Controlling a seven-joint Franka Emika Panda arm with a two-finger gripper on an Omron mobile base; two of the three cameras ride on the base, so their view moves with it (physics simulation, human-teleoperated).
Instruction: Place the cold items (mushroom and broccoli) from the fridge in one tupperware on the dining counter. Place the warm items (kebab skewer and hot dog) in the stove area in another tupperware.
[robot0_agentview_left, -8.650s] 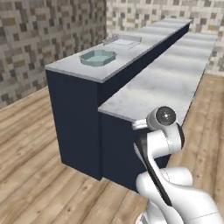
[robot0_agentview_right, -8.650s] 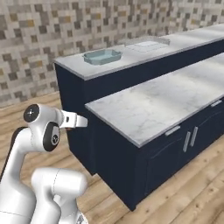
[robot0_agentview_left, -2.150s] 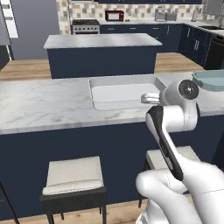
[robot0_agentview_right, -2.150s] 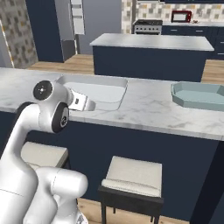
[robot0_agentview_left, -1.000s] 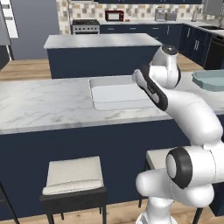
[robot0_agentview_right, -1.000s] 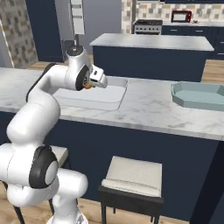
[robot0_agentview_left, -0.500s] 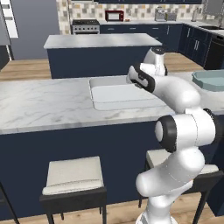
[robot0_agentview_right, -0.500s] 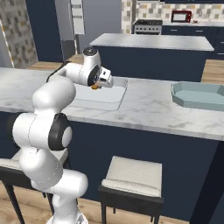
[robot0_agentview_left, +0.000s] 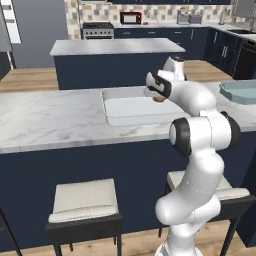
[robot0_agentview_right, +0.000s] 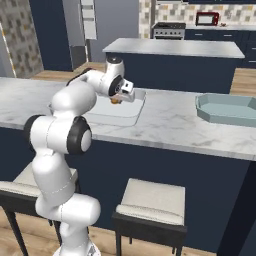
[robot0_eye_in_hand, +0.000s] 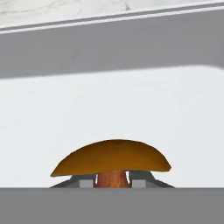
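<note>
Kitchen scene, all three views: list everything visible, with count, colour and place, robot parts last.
mushroom: one, brown cap, held over the white tupperware
white tupperware: one, shallow, on the dining counter under the gripper
teal tupperware: one, on the same counter, toward the robot's right
dining counter: one, grey marble top on a navy base, nearest the robot
island: one, marble top, navy base, behind the counter
stools: two, pale seats on dark frames, in front of the counter
stove: one, against the back wall
microwave: one, red, beside the stove
gripper: one, dark fingers shut on the mushroom stem
</note>
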